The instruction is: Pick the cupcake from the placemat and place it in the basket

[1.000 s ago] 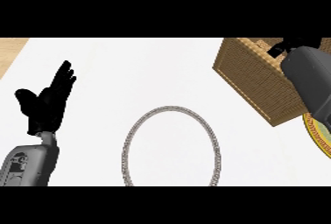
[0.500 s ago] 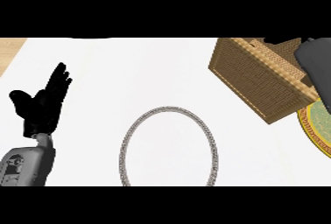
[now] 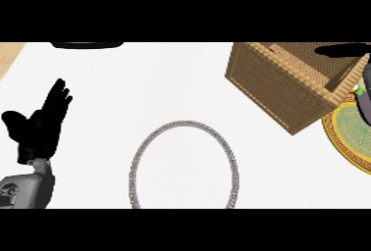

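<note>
Black left hand (image 3: 38, 125) open at left edge, fingers up

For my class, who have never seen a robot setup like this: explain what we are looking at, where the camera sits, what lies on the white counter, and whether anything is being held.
The camera sits at the robot's head, looking steeply down at a white counter. The left hand, black on a grey forearm, rests open at the left, holding nothing. The right hand shows only as a dark shape over the woven basket; what it holds cannot be seen. A beaded oval ring lies in the middle. A green, gold-rimmed mat lies at the right edge.
</note>
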Controlling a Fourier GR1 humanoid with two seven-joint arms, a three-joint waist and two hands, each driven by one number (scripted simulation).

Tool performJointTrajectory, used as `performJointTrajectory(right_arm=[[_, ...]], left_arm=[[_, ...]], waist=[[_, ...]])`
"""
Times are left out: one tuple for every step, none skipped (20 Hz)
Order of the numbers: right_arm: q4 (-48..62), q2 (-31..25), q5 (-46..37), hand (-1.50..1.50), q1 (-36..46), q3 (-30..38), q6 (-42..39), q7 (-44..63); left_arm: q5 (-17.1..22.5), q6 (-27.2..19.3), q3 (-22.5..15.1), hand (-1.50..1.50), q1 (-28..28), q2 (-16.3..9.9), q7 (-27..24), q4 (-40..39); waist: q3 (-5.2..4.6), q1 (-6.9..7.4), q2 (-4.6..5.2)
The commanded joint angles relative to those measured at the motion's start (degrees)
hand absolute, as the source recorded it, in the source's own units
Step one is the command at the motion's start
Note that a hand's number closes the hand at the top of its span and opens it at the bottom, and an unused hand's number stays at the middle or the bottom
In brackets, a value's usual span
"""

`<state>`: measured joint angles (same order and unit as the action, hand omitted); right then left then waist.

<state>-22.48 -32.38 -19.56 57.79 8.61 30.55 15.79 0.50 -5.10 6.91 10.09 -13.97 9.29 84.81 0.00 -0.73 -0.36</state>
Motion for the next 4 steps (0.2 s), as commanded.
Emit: performJointTrajectory(right_arm=[[-9.2,-3.1,4.0,-1.5,-8.1,1.8,-5.7,-2.2],[-12.1,-3.2,4.8,-1.5,-8.6,2.1,-6.3,-0.4],[-13.3,-3.2,6.5,-1.5,-12.9,3.6,-6.5,-4.5],[-16.9,-3.6,6.6,-1.5,-14.4,3.1,-7.0,-2.4]], left_arm=[[0.0,-0.3,0.6,0.0,-2.0,0.2,-0.8,0.8],[-0.9,-0.4,0.2,0.0,-2.5,-0.3,0.6,3.0],[1.2,0.4,1.5,0.0,-0.8,-0.6,1.7,2.0],[-1.7,-2.3,-0.5,0.0,0.4,1.7,0.5,0.4]], waist=[[-0.06,-1.45,-0.58],[-0.04,-0.73,-0.38],[-0.01,-0.67,-0.2],[-0.04,-1.02,-0.23]])
